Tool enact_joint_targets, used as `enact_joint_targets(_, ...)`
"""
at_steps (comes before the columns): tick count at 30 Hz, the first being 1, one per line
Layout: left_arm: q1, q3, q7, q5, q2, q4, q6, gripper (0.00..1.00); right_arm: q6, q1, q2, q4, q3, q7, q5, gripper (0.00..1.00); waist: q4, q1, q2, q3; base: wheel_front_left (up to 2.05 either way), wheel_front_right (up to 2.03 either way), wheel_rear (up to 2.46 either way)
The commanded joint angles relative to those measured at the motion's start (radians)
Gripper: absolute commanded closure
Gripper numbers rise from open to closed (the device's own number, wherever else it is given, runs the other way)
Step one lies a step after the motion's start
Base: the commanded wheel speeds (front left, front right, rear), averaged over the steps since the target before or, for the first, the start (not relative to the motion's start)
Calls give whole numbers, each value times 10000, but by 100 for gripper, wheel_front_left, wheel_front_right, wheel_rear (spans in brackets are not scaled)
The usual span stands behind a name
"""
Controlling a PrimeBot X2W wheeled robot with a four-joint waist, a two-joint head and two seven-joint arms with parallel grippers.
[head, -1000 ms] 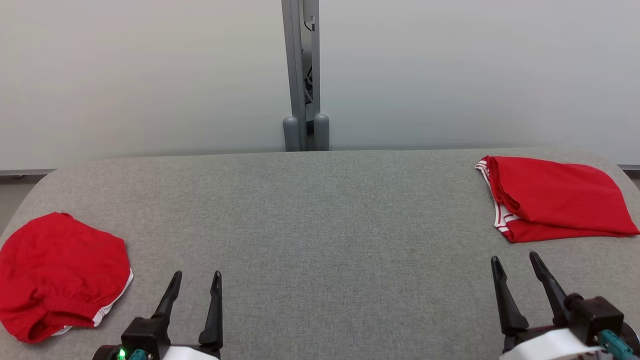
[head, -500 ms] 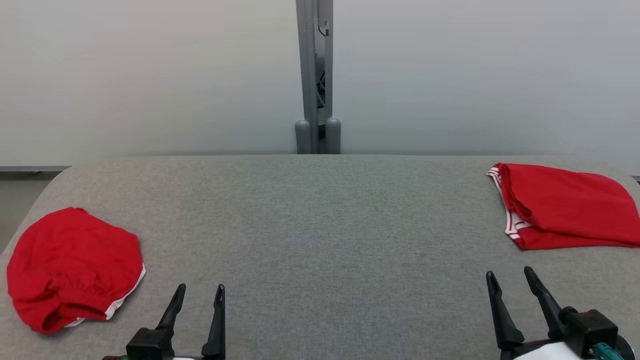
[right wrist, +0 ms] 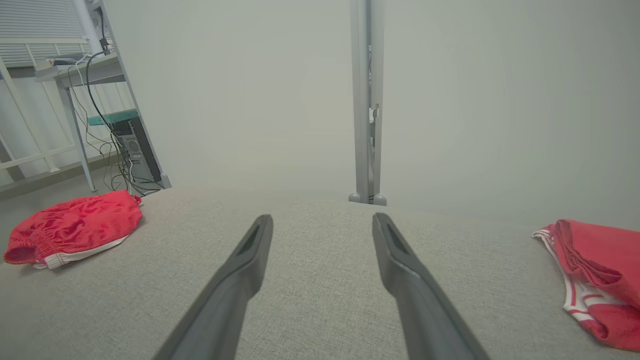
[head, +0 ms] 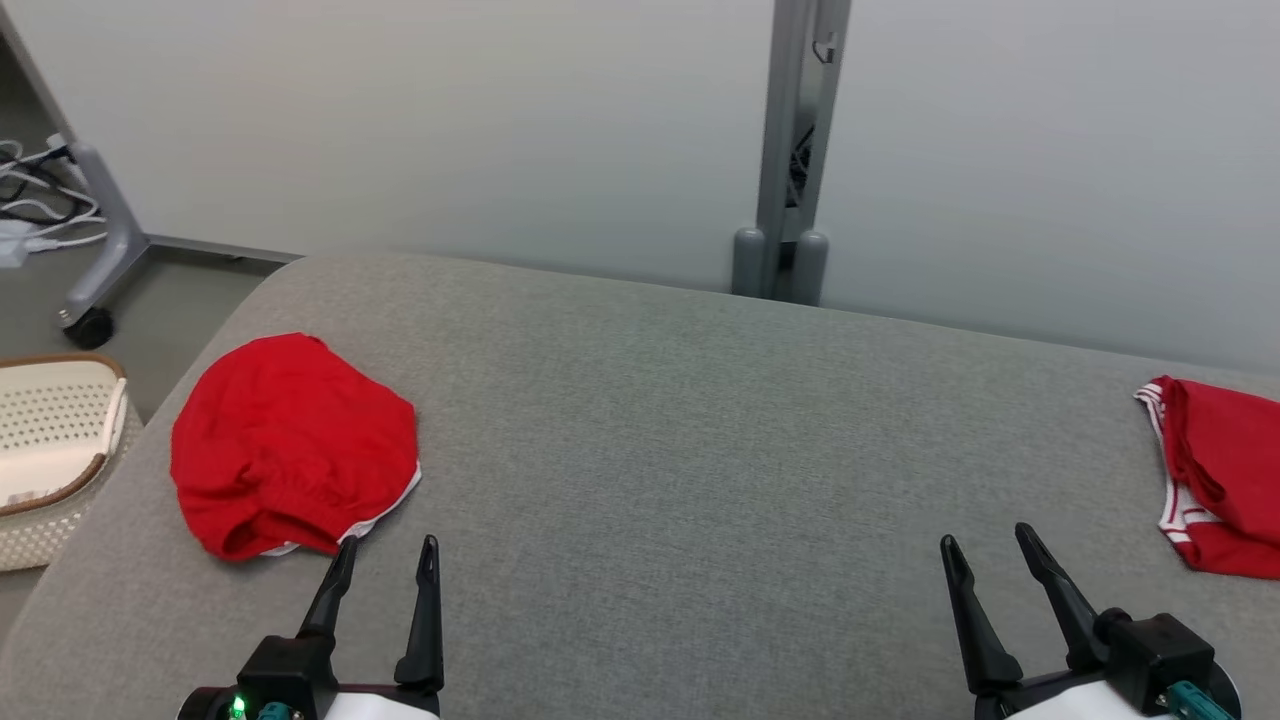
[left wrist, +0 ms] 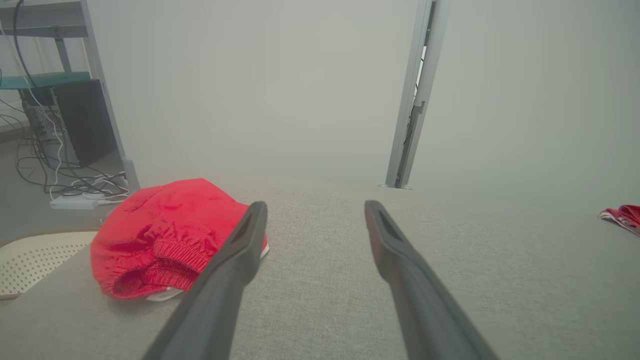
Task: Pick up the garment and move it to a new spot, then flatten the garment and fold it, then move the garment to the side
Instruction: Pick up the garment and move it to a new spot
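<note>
Head cam swung left since a second ago, so the whole view shifted; the cloth itself stayed put. The crumpled red fabric shorts with white trim [head: 290, 445] sit near-left on the grey padded table [head: 650, 450], just beyond my left gripper [head: 389, 541]. It and the right gripper [head: 984, 534], my 2 claws, are spread wide and empty. The shorts look light, floppy and a bit slick, so I'd pinch the bunched elastic waistband [left wrist: 167, 250] at the near edge.

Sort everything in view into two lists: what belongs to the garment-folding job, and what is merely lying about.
Job: crumpled red garment, grey table, left gripper, right gripper, both open.
Lying about: folded red garment at the right, perforated basket, floor cables, grey post.
</note>
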Motion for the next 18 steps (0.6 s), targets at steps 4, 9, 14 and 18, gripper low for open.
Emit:
enact_joint_targets(4, -102, -8, -35, -57, 34, -263, 165, 0, -5, -87, -34, -116, 88, -9, 67, 0, 1151, 0, 0, 100, 0, 0, 0)
enact_joint_targets(9, -19, -59, -35, -108, 31, -343, 275, 0, -5, -19, -35, -29, 131, -9, 99, 0, 1914, 0, 0, 43, 0, 0, 0)
enact_joint_targets(14, 60, -49, -35, -199, 32, -387, 432, 0, -5, -30, -32, 2, 210, -9, 167, 0, 2583, 0, 0, 49, 0, 0, 0)
enact_joint_targets(18, 70, 45, -35, -314, 25, -593, 583, 0, -6, -283, -38, 71, 398, -9, 113, 0, 2722, 0, 0, 215, 0, 0, 0)
